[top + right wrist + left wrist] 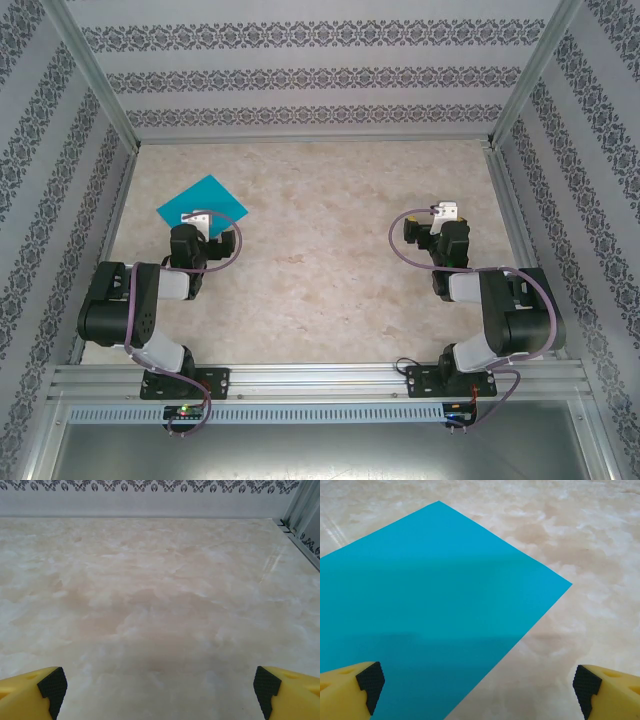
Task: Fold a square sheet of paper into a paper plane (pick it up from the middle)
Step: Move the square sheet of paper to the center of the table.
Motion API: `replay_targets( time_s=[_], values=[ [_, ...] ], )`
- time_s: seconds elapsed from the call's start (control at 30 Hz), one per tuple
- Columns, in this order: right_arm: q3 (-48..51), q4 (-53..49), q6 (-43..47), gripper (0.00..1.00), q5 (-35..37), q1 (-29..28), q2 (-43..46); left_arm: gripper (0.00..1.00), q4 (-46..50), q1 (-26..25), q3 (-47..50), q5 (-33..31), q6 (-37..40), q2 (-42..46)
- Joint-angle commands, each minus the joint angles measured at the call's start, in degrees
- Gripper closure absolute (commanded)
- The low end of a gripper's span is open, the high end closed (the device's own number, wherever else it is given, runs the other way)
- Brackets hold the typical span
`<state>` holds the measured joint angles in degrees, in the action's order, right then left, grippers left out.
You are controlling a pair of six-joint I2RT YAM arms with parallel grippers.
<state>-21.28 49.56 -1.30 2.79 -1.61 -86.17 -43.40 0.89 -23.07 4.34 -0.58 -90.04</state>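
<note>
The square sheet of paper (203, 203) is seen as a plain teal-blue sheet, thin and smooth. It is laid flat on the pale marbled table (320, 260), in the far left part, turned so that one corner is pointed away from the arms. In the left wrist view a darker band of shade is seen across it.

The left gripper (197, 218) is held just at the near corner of the sheet. Its jaws are spread wide apart and nothing is gripped. In the left wrist view one black pad (370, 682) is seen over the paper and the other over the bare table. It cannot be told if the paper is touched.

The right gripper (445, 212) is held over bare table, well apart from the sheet, and its jaws are spread wide too, with nothing between them.

The near corner of the sheet is hidden under the left gripper in the top view. In the left wrist view the sheet is cut off at the left and bottom edges, so only two corners can be seen
</note>
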Motion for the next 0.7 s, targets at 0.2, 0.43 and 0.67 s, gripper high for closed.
replay_targets(
  time_s=[0.2, 0.43, 0.67],
  values=[
    [-0.87, 1.24, -0.72, 0.02, 0.87, 0.38, -0.09, 0.0, -3.6, 0.44, -0.92, 0.59, 0.41, 0.55],
    [-0.91, 1.06, -0.81, 0.02, 0.52, 0.58, -0.18, 0.0, -3.54, 0.43, -1.0, 0.59, 0.4, 0.49],
    [-0.46, 1.84, -0.9, 0.03, 0.37, 0.62, 0.04, 0.0, -3.76, 0.48, -0.75, 0.61, 0.4, 0.59]
  ],
)
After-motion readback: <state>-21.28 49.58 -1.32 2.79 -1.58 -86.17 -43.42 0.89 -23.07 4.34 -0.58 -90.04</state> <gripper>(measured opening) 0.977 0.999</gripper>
